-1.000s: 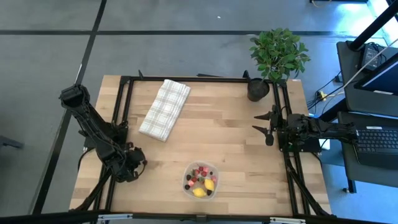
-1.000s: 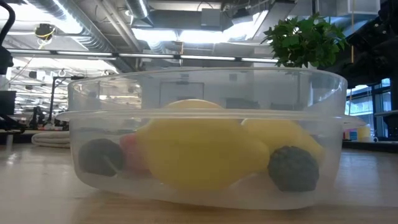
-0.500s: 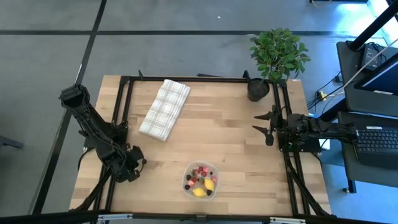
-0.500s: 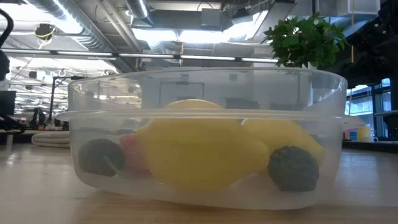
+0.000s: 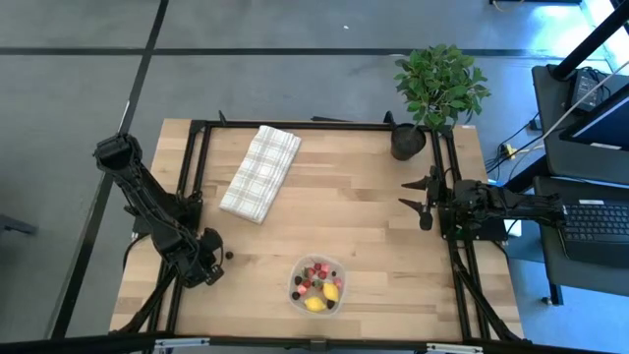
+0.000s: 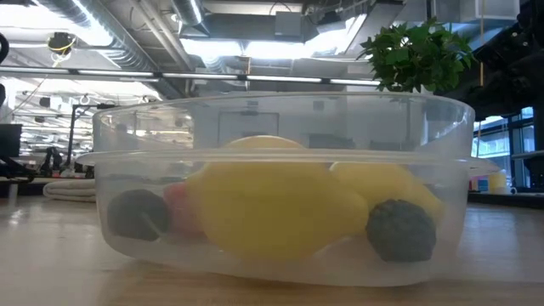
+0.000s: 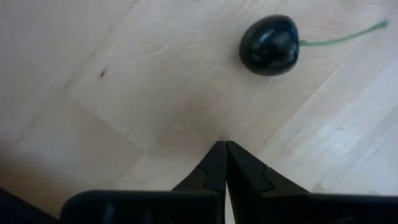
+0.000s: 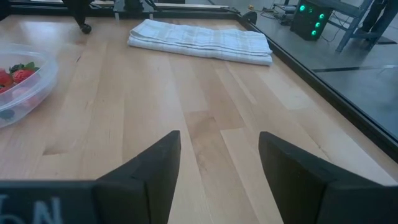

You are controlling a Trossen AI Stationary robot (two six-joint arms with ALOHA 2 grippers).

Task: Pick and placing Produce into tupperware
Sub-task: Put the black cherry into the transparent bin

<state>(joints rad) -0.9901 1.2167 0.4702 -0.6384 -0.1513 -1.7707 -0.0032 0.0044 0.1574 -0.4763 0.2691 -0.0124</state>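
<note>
so, taking the small round clear plastic tupperware (image 5: 317, 285) near the front edge of the pale wooden table (image 5: 354, 197) as the landmark: off to its left, near the table's left rail, the left gripper (image 5: 209, 271) sits low over the wood with its 2 dark fingers (image 7: 214, 163) pressed together and nothing between them. just beside that gripper, on the tupperware's side of it, 1 dark cherry with a thin green stem (image 7: 270, 45) lies alone on the bare wood, apart from the fingertips and well short of the tupperware.

the tupperware itself holds the produce (image 5: 316, 279): small red, pink and dark berries plus 2 yellow lemon-like pieces (image 6: 272, 208), with a dark bumpy berry (image 6: 399, 228) against the clear wall in the low view.

behind the tupperware and to its left, a folded white checked cloth (image 5: 260, 172) lies on the table. to the tupperware's right and farther back, the right gripper (image 5: 425, 202) hangs at the table's right rail, its fingers (image 8: 153, 163) spread apart and empty. beyond it, at the far right corner, stands a green leafy plant in a black pot (image 5: 439, 87).
</note>
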